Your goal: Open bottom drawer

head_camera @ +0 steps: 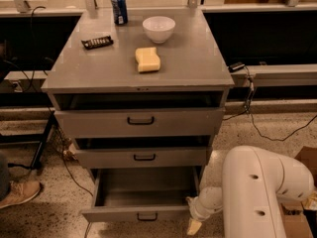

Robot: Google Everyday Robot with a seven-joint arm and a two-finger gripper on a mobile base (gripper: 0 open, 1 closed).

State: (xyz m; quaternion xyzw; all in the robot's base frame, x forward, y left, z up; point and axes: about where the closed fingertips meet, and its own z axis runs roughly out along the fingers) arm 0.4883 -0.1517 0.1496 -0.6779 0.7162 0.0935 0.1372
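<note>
Camera view: a grey metal cabinet (pixel 198 68) with three drawer fronts fills the middle of the scene, standing on a speckled floor (pixel 39 217).

On the cabinet's flat top:
- A blue drink can (pixel 119 8) stands upright at the back.
- A white round bowl (pixel 159 29) sits to the can's right. Its pale inner wall and outer side show.
- A black wrapped snack bar (pixel 97 42) lies near the top's left side.
- A yellow rectangular sponge (pixel 148 59) lies near the top's middle, in front of the bowl.

The tall top drawer (pixel 141 122) sits slightly forward of the cabinet face, with a dark gap above its front. Nothing can be made out in that gap. The mid-sized middle drawer (pixel 143 157) also juts out a little, with a thin shadowed slot over it.

The bottom drawer (pixel 143 213), the shallow grey one with a small black bar handle (pixel 147 216), is at the foot of the cabinet. It stands well open, and only its bare grey floor shows.

The robot's bulky white arm (pixel 262 192) stands right of the cabinet and reaches down and leftward. Its cream-tipped gripper (pixel 193 225) hangs close to the floor, just beside the front right corner of the bottom drawer. The gripper is spread wide and starting to close.

A tan shoe (pixel 20 192) rests on the floor left of the cabinet. Black cables (pixel 257 128) trail along the floor to the cabinet's right.
</note>
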